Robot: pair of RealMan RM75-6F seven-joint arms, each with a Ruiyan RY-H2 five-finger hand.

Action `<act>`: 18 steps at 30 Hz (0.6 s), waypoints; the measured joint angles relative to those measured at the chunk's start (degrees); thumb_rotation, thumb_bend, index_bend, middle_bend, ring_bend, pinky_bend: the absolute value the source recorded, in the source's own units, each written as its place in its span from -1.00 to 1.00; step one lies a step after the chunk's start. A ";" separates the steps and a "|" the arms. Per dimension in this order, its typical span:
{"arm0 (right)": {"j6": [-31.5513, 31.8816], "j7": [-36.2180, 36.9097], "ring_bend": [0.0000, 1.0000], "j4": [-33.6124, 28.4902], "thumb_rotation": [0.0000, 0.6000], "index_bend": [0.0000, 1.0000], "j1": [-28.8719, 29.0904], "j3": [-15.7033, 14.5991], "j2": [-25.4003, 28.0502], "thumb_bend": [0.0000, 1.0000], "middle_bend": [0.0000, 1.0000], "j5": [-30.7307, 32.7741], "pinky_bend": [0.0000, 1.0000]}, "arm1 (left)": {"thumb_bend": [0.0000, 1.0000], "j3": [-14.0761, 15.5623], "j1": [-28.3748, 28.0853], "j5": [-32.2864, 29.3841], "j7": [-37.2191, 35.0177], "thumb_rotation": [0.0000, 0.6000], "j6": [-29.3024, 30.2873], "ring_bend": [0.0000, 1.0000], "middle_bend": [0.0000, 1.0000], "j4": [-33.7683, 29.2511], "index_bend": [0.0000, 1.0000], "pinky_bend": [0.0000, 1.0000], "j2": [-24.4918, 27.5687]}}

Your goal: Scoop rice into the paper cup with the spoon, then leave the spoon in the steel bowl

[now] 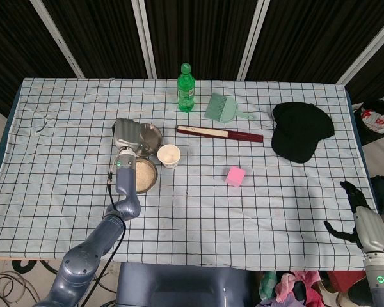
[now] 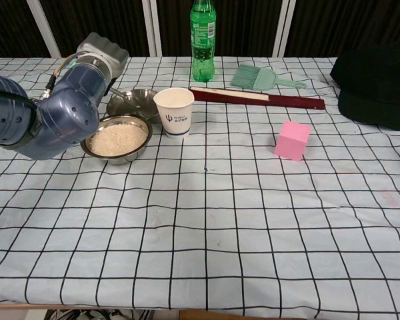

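My left hand (image 1: 127,134) (image 2: 101,53) hovers at the left rim of the empty steel bowl (image 1: 148,135) (image 2: 141,104). It holds a metal spoon (image 2: 119,94), and only a thin stretch of it shows, slanting down into that bowl. The steel bowl of rice (image 1: 143,176) (image 2: 117,139) stands just in front, partly behind my forearm. To its right stands the white paper cup (image 1: 169,155) (image 2: 174,111), upright. My right hand (image 1: 356,217) hangs off the table's near right corner, fingers apart, holding nothing.
A green bottle (image 1: 186,87), a green brush (image 1: 221,109) and a dark red folded fan (image 1: 219,133) lie behind the cup. A pink cube (image 1: 235,176) sits mid-table. A black cap (image 1: 301,131) lies at the right.
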 measured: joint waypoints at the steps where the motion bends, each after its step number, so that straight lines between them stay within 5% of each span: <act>1: -0.01 0.03 -1.00 0.00 1.00 -1.00 0.00 0.01 0.01 -0.56 -1.00 0.03 -0.60 | 0.01 -0.13 -0.07 0.17 -0.17 1.00 -0.15 1.00 1.00 0.17 0.57 1.00 0.00; 13: 0.11 -0.06 -1.00 -0.04 1.00 -1.00 -0.06 -0.01 -0.03 -0.56 -1.00 -0.04 -0.60 | -0.65 -1.43 -0.54 1.64 -1.42 1.00 -1.02 1.00 1.00 0.83 0.13 1.00 -0.23; 18: 0.17 -0.06 -1.00 -0.03 1.00 -1.00 -0.10 -0.03 -0.04 -0.56 -1.00 -0.08 -0.60 | -0.74 -1.80 -0.58 2.08 -1.91 1.00 -1.02 1.00 1.00 0.87 0.11 1.00 -0.22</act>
